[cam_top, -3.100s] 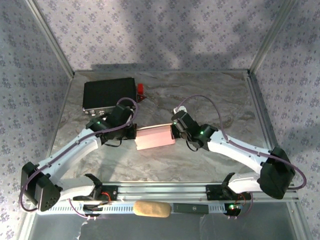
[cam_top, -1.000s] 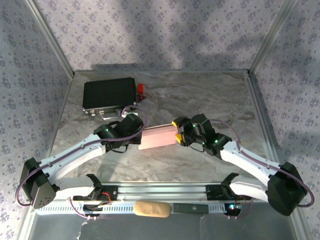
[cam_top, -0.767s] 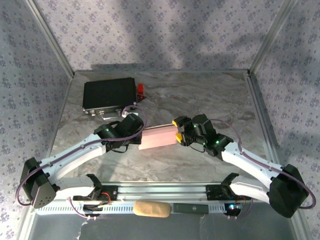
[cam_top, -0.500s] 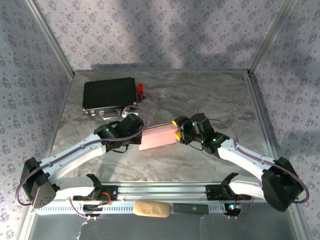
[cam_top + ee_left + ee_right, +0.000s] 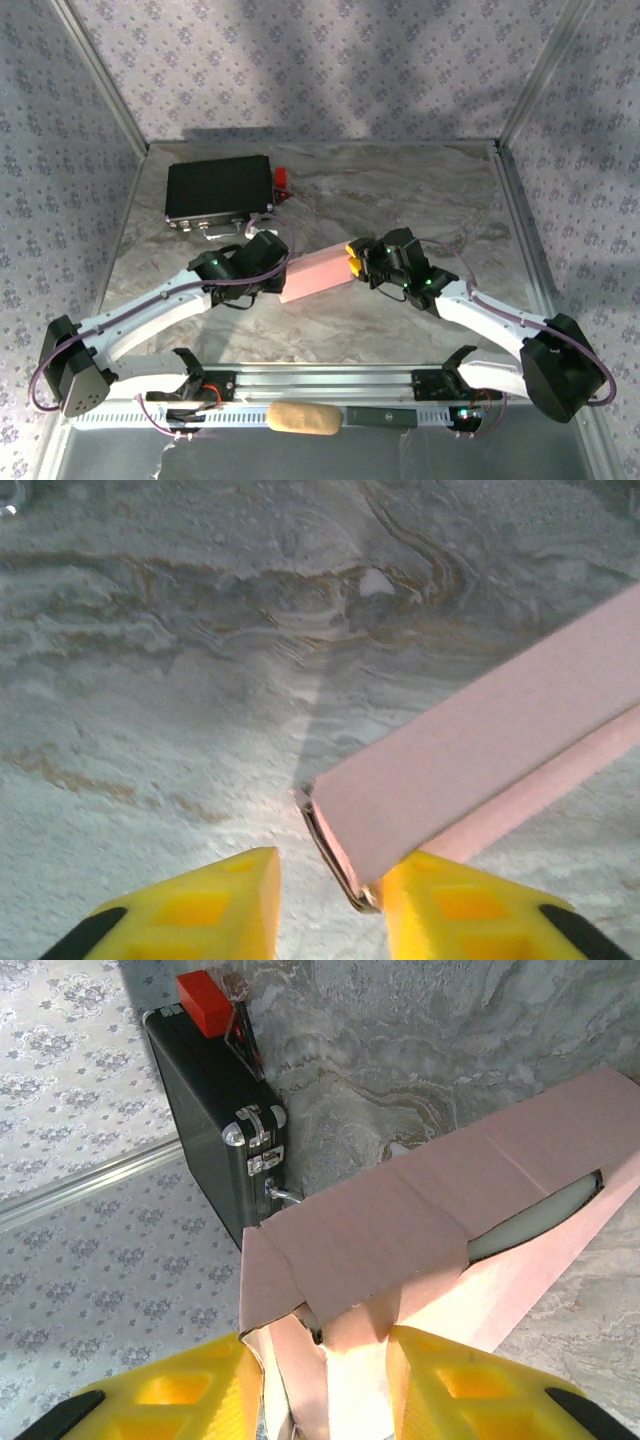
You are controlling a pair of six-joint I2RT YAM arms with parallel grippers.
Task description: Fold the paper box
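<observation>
The paper box (image 5: 318, 272) is a pale pink flat rectangle lying slanted between my two arms, its right end farther back. My left gripper (image 5: 280, 276) is at its left end. In the left wrist view that gripper (image 5: 330, 865) stands open: the box's end (image 5: 470, 750) leans against the right finger (image 5: 470, 910), with a gap to the left finger (image 5: 200, 910). My right gripper (image 5: 353, 262) is at the box's right end. In the right wrist view it (image 5: 322, 1340) is part open around the box's loose end flaps (image 5: 380, 1230), which fill the space between both yellow fingers.
A black case (image 5: 218, 190) with metal latches lies at the back left, with a small red block (image 5: 283, 180) beside it; both show in the right wrist view as the case (image 5: 215, 1090) and the block (image 5: 205, 1000). A tan object (image 5: 303, 418) rests on the front rail.
My left jaws have opened off the box's left end. The right jaws have narrowed onto the right end, and that end has swung a little toward the back.
</observation>
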